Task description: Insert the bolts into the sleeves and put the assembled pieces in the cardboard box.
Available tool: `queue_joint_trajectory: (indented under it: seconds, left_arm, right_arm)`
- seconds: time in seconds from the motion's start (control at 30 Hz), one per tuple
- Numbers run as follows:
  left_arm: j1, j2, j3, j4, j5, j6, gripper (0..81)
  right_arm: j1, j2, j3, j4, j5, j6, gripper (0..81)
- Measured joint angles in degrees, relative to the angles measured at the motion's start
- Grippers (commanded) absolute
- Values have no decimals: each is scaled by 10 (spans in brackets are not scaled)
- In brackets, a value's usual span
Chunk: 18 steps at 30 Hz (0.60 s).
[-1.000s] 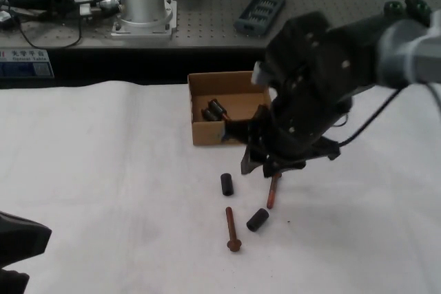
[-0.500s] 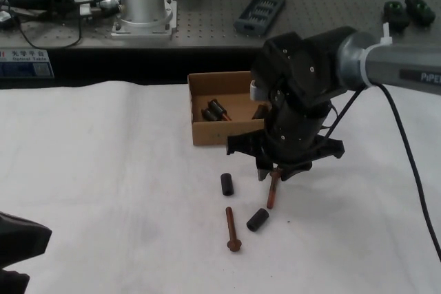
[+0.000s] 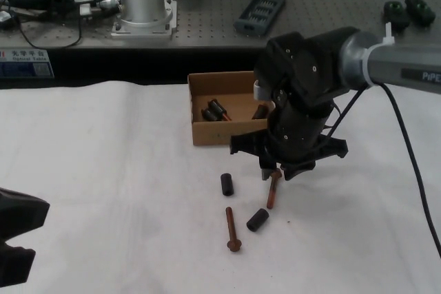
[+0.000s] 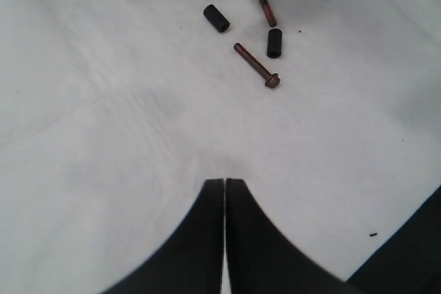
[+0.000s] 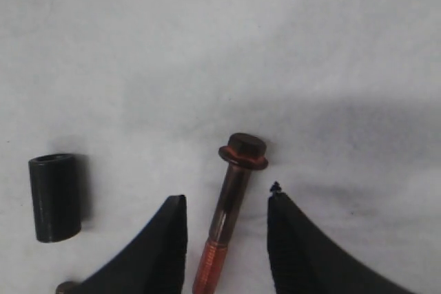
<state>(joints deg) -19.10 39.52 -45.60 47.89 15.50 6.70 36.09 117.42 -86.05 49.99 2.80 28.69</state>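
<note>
The coppery bolt point(image 5: 222, 225) lies flat on the white cloth point(image 3: 103, 170), its long axis running toward the cardboard box point(image 3: 207, 132). Its flanged hex head sits just past the right gripper point(image 5: 227, 194), whose fingers are spread either side of the shank without touching it. A smooth black sleeve point(image 3: 227, 184), a second sleeve point(image 3: 258, 219) and a second bolt point(image 3: 231, 228) lie near. The left gripper point(image 4: 224, 194) is well apart, fingers pressed together.

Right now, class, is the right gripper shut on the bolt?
No: the bolt lies on the cloth between the open fingers of the right gripper, gaps on both sides.
</note>
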Motion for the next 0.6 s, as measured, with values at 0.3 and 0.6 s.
queue_joint_trajectory:
  seconds: [0.3, 0.6]
  left_arm:
    - [0, 0, 0, 0, -8, 0, 6]
    - [0, 0, 0, 0, -16, 0, 6]
  right_arm:
    - [0, 19, -1, -7, 0, 0, 292]
    - [0, 20, -1, -29, 0, 10, 292]
